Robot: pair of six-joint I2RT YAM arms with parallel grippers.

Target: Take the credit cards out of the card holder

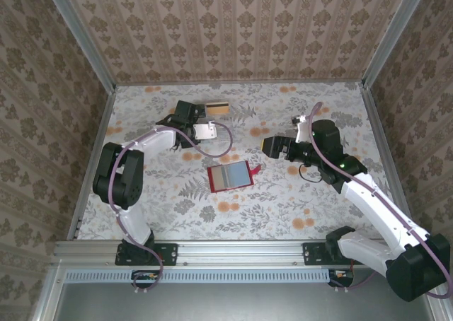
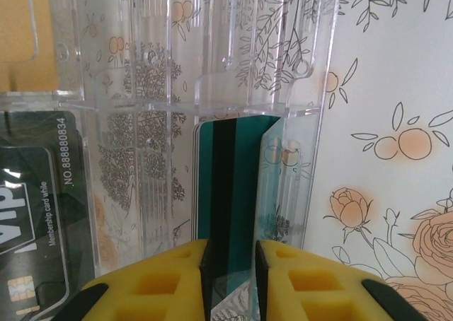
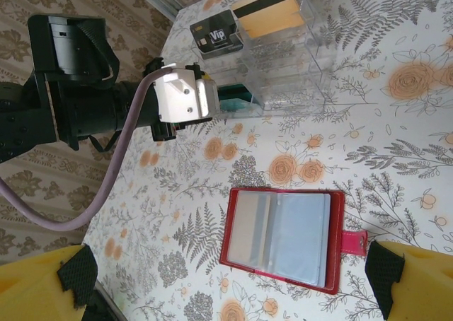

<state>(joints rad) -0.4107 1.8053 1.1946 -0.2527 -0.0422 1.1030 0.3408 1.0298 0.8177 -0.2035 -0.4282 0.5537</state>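
Card holder (image 1: 230, 176) open at desk centre: probably light, floppy, slick sleeves; pinch its red edge. Left pincer (image 2: 230, 264) releases teal card (image 2: 228, 187); right pincer (image 1: 274, 146) spread wide.

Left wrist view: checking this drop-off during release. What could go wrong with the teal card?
The teal card meets the clear stand at a ledge; it may catch and shove the stand. The left gripper flanks it closely, so pulling back might drag it out or nudge the black VIP card.
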